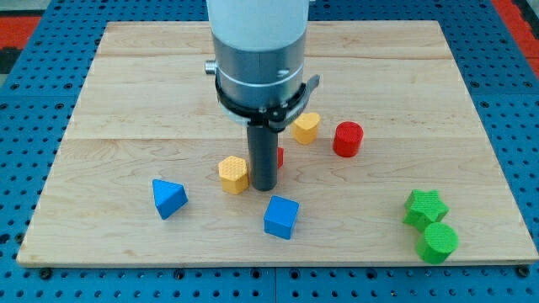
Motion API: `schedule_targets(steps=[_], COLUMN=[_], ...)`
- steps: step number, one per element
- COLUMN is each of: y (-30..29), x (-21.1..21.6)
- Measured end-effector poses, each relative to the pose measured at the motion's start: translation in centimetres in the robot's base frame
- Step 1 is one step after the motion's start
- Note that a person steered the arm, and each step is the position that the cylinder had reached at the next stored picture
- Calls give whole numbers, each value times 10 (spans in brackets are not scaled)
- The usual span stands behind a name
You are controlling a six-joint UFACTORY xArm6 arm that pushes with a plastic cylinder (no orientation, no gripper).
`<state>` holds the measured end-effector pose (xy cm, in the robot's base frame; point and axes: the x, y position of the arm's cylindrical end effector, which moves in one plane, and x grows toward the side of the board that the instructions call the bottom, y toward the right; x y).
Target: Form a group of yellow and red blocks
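End effector, my tip (264, 187), holds nothing, touching a mostly hidden red block (280, 156) behind; yellow hexagon (233, 174) just left. Push gently, centred.

Wooden board (126, 84) with scattered coloured blocks (281, 217)

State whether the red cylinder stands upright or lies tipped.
Upright: the red cylinder shows its round flat top facing up, standing apart from other blocks.

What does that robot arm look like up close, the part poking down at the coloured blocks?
It has no pincer at all. The arm's end is a fat cylinder, white at the top and grey below, ringed by a thin black clamp band with small tabs at its sides. From it hangs a straight dark grey rod, ending in my tip. No cables or markings show.
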<state>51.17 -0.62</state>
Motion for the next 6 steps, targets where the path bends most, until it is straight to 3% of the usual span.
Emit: schedule_targets(steps=[1, 2, 4, 6], y=[23, 13, -54, -133], x=[-29, 6, 16, -34])
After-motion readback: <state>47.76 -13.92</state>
